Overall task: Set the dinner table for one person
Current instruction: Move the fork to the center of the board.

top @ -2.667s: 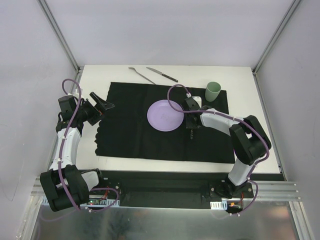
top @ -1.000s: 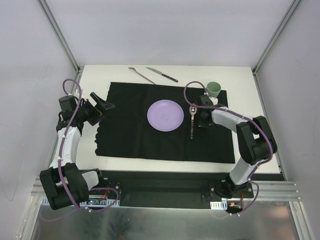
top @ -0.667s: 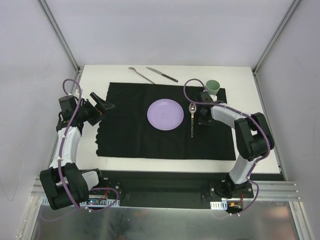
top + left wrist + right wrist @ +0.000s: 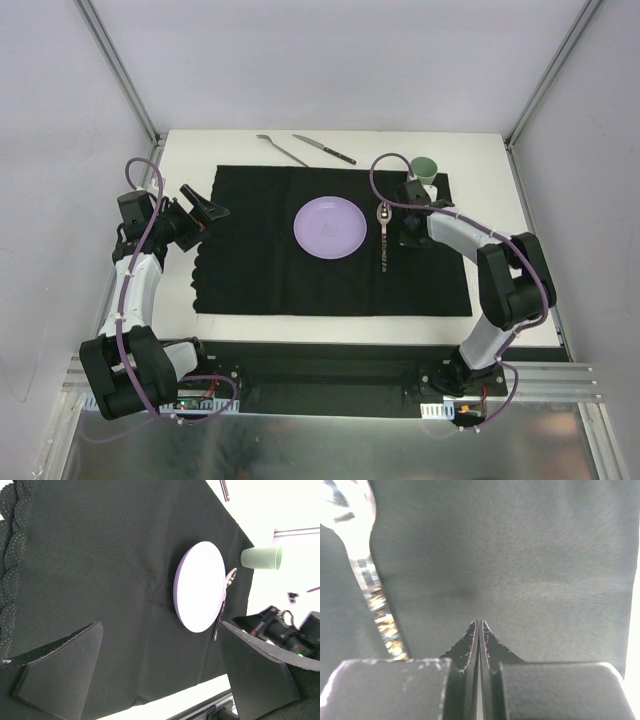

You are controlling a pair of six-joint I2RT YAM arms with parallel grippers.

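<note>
The white surface [image 4: 190,150] lies ahead of both arm bases and carries a black mat [image 4: 260,265] with a plate [image 4: 329,229] and a spoon [image 4: 384,240]. The right hand [image 4: 408,238] is pinched closed and empty beside the spoon. The left hand [image 4: 205,207] gapes wide at the mat's left edge.

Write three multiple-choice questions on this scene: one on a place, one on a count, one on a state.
1. The spoon lies: A. on the black mat, right of the purple plate; B. on the plate; C. on the dinner table, off the mat.
2. Cutlery pieces on the dinner table beyond the mat: A. one; B. two; C. three.
3. The right gripper is: A. wide open; B. shut on the spoon; C. shut, empty.
Answers: 1 A, the spoon rests on cloth beside the plate. 2 B, a fork and a knife. 3 C, its fingers meet, nothing between.
</note>
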